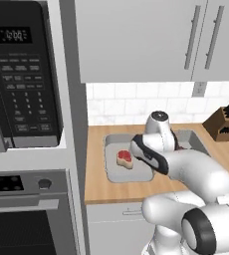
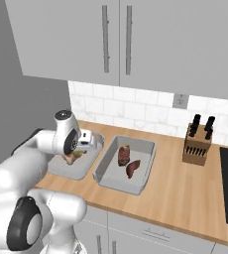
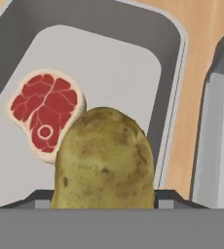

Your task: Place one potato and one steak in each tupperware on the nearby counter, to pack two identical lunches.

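We see the gripper (image 2: pixel 75 155) hanging over the left tupperware (image 1: pixel 111 172) on the wood-grain counter (image 2: pixel 175 193), its fingers closed about halfway around a potato (image 3: pixel 104 160) (in the hand view the potato fills the space between the finger tips, which barely peek out on either side). Below the potato, a raw steak (image 3: pixel 46 112) lies flat on the floor of that left tray, toward one side, and in the hand view the potato overlaps the steak's edge; we cannot tell whether the two touch. The right tupperware (image 2: pixel 106 176) sits just beside the first on the counter, and it holds a second steak (image 2: pixel 124 154) with a reddish-brown sweet potato (image 2: pixel 133 168) next to it. A knife block (image 2: pixel 195 144) stands farther right, against the tiled wall.
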Tool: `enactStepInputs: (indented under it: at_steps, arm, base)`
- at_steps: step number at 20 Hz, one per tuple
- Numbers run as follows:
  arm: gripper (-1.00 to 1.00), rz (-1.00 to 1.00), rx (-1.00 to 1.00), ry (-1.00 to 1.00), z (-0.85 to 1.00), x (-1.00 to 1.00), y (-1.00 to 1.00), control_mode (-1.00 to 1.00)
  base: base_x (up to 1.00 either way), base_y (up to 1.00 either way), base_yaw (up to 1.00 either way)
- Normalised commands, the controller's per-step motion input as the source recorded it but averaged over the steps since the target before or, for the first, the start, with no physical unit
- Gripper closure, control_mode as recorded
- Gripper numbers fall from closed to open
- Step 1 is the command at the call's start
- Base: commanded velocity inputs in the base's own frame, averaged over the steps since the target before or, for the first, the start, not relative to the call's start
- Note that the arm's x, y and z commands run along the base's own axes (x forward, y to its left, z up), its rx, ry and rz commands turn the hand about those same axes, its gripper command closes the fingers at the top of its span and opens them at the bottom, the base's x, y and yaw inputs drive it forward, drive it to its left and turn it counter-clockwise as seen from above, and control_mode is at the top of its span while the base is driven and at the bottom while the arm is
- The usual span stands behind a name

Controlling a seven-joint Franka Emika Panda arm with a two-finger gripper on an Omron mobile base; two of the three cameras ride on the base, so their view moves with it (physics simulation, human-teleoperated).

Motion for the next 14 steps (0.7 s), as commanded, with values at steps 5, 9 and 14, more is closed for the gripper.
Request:
enactStepInputs:
  at_steps: [5, 9, 14]
  arm:
    - [1.00, 0.00, 0.00, 0.00, -0.03, 0.62, 0.08, -1.00]
    - [1.00, 0.00, 0.00, 0.02, 0.00, 0.59, 0.09, -1.00]
    - [1.00, 0.00, 0.00, 0.01, 0.00, 0.35, -0.03, -1.00]
  base:
    - [0.00, 0.00, 0.00]
    - [0.00, 0.00, 0.00]
    - [0.00, 0.00, 0.00]
